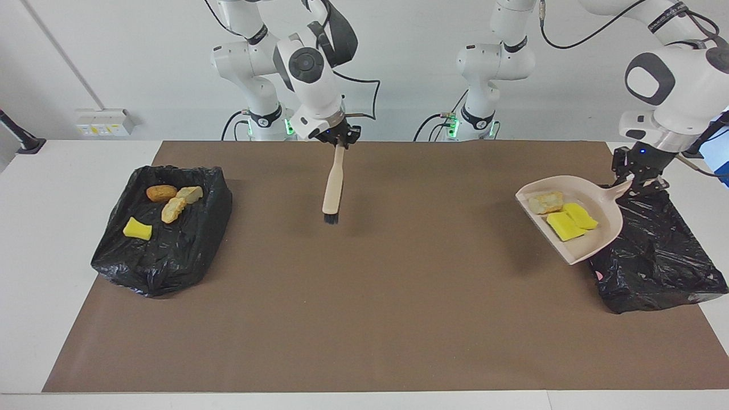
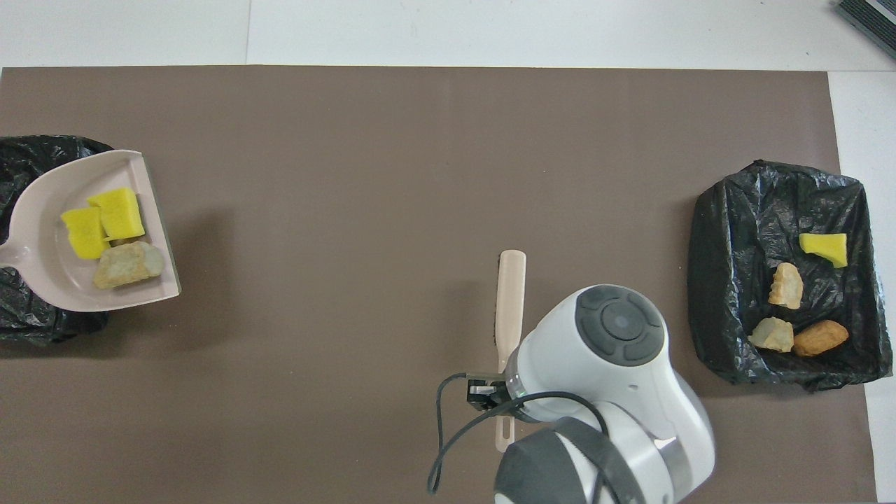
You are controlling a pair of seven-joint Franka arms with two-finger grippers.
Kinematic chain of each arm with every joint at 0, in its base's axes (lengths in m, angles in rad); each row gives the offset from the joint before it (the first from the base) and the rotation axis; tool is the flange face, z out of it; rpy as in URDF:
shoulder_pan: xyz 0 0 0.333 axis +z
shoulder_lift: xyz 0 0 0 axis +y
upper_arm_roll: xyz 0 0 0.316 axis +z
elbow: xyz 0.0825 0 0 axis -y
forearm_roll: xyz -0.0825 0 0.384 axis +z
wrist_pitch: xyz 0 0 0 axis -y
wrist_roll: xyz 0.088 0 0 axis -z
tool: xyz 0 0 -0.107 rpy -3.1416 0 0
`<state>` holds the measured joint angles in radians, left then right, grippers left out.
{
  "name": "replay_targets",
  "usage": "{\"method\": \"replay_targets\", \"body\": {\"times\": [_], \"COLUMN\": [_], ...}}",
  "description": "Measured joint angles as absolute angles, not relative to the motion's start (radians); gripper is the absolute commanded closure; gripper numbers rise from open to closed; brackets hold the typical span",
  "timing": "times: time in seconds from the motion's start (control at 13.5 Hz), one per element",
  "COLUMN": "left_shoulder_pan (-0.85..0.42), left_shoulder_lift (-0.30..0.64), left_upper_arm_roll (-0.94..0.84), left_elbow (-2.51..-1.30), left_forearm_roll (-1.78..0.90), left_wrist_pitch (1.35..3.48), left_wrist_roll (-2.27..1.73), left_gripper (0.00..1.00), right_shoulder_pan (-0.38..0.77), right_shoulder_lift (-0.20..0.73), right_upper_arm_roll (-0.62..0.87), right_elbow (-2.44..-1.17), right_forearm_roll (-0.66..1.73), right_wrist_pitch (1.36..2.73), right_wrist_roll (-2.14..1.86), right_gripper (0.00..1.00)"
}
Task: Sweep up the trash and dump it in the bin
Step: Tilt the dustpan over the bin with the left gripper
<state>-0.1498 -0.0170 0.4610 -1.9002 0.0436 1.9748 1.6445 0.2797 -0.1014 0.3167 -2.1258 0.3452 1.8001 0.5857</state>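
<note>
The white tabletop point(image 1: 68, 239) is carrying a broad brown paper mat point(image 1: 364, 296), and on the mat no loose trash is lying, so the sweeping seems to be finished for this load.

Taking the beige plastic dustpan point(image 1: 601, 228) as the landmark: it is hanging tilted in the air, partly over the edge of the crumpled black-bag-lined bin point(image 1: 660, 267) at the left arm's end of the tabletop. That bin is showing no trash inside, as far as can be seen. The left hand point(image 1: 638, 177) is pinching the dustpan's handle, its fingers pressed onto it, above the bin.

Inside the dustpan three pieces are riding: two bright yellow sponge chunks point(image 1: 571, 222) lying side by side and touching, and one pale tan foam chunk point(image 1: 545, 202) just beside them, nearer its open lip. The dumping is therefore the step in hand, and I judge it not yet done; the pan probably needs carrying further over the bin and tipping.

Well apart from the dustpan, toward the middle of the mat, the right hand point(image 1: 339, 138) is gripping the handle of a beige wooden brush with black bristles point(image 1: 333, 191), fingers clamped on it, bristles hanging down above the mat; this arm is moving the brush.

At the right arm's end, well apart from the dustpan, a second black-lined bin point(image 1: 165, 250) is holding four small chunks point(image 1: 171, 206): yellow, two tan, one orange-brown.
</note>
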Motion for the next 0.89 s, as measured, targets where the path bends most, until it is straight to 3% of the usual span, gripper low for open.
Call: {"method": "replay_targets", "body": {"times": [0.52,0.89], "left_shoulder_pan": [-0.101,-0.01], "left_shoulder_lift": [0.08,0.181], "left_upper_arm_roll": [0.574,0.579], "left_elbow": [-1.747,-1.621], "left_forearm_roll": [0.006,0.019], "left_wrist_pitch": [1.978,1.996], "left_wrist_roll": [1.819,1.96], "left_gripper": [1.0,1.0], "right_shoulder_pan": [0.457,0.515], "right_shoulder_lift": [-0.021,0.024], "right_upper_arm_roll": [0.318,0.318], "right_elbow": [-2.186,-2.244], "right_forearm_roll": [0.356,0.356], "right_wrist_pitch": [1.991,2.098], "right_wrist_roll": [0.666,0.692], "right_gripper": [1.0,1.0]}}
